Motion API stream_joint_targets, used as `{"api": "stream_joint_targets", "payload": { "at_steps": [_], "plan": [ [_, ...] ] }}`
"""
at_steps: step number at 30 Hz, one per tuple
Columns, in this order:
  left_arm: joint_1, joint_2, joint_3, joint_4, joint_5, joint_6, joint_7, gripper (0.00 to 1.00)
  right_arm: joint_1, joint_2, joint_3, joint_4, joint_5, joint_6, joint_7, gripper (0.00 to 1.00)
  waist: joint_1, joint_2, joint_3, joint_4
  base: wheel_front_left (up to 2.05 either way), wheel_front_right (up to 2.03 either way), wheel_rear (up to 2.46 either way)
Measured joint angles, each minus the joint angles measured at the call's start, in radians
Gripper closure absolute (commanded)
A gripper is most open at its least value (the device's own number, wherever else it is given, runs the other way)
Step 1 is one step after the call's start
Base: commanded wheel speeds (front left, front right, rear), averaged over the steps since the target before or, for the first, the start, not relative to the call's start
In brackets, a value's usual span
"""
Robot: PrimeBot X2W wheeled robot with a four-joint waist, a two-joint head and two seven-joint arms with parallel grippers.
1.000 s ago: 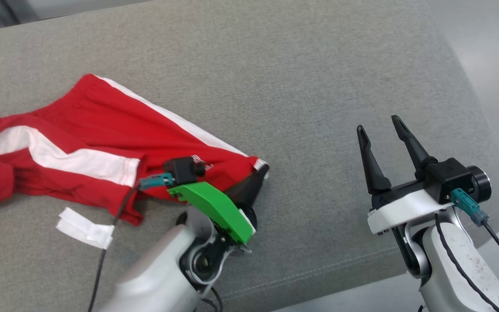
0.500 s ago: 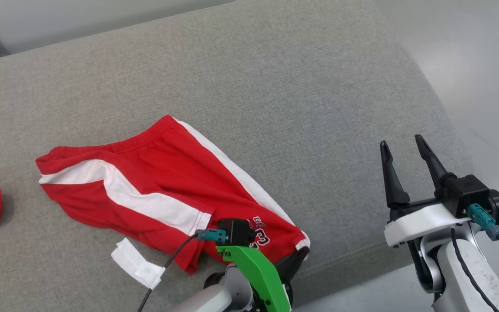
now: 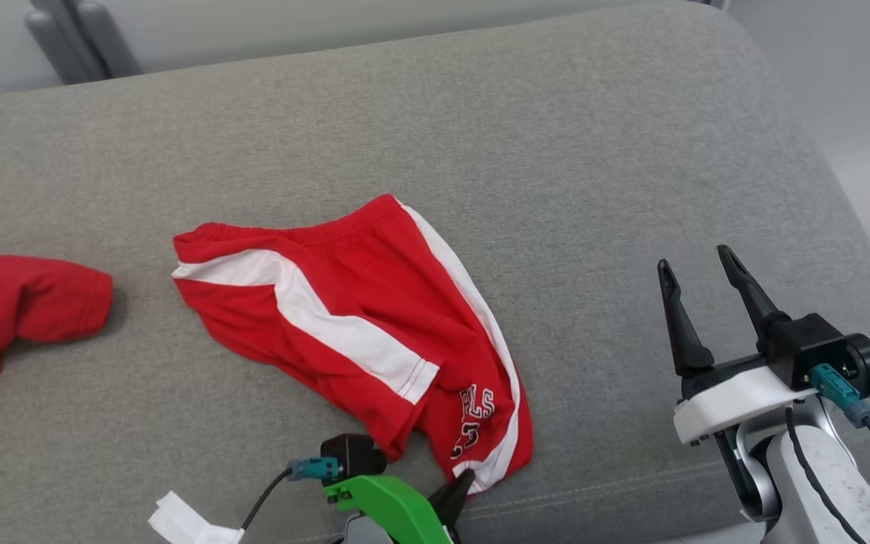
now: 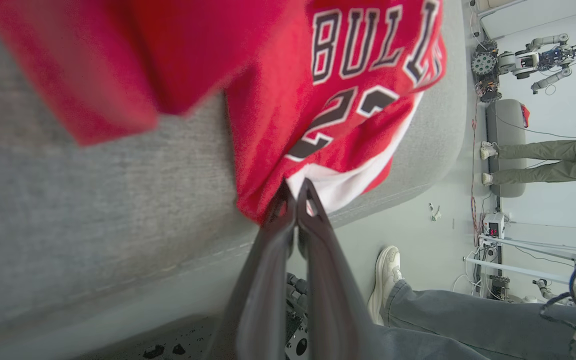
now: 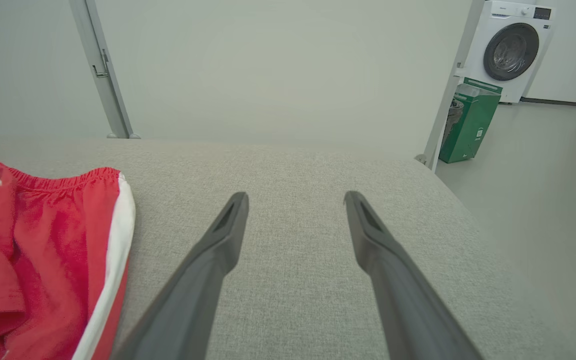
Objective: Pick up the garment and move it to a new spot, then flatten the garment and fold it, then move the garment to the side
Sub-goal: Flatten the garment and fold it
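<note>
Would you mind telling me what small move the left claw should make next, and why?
Probably drag the garment's hem corner, with the left claw shut on it, to the left along the near edge of the cushion. The claw pinches only the white-trimmed hem corner at that edge, the cloth lies rumpled, and the open right claw holds nothing.

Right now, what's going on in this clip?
The left gripper has its fingers shut on a bottom corner of the red-and-white garment, which lies rumpled on the grey cushion near its front edge. The right gripper hovers open, apart from the garment. Another red cloth lies further left.
</note>
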Motion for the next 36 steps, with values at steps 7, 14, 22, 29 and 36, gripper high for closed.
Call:
{"api": "stream_joint_targets", "payload": {
  "at_steps": [7,14,22,29,36],
  "plan": [
    [0.046,0.058,0.003,0.028,-0.019,0.007,-0.009,1.00,-0.001,-0.011,0.016,0.005,-0.018,0.020,0.000,0.00,0.0000,0.0000,-0.017,0.083,0.00,0.00,0.00],
    [0.099,0.101,0.085,0.044,-0.062,0.007,-0.052,1.00,-0.002,-0.007,0.050,0.037,-0.028,0.045,0.000,0.00,0.0000,0.0000,-0.039,0.173,0.00,0.00,0.00],
    [0.102,0.134,0.139,0.042,-0.087,0.015,-0.083,1.00,-0.025,0.034,0.101,0.146,-0.019,0.074,0.009,0.00,0.0000,0.0000,-0.047,0.249,0.00,0.00,0.00],
    [0.102,0.137,0.129,0.032,-0.071,0.022,-0.090,1.00,-0.153,0.012,0.119,0.253,-0.024,0.096,0.083,0.00,0.0000,0.0000,-0.032,0.315,0.00,0.00,0.00],
    [0.100,0.155,0.182,0.038,-0.069,0.030,-0.105,1.00,-0.212,-0.031,0.157,0.314,-0.042,0.115,0.116,0.00,0.0000,-0.0001,-0.011,0.378,0.00,0.00,0.00]
  ]
}}
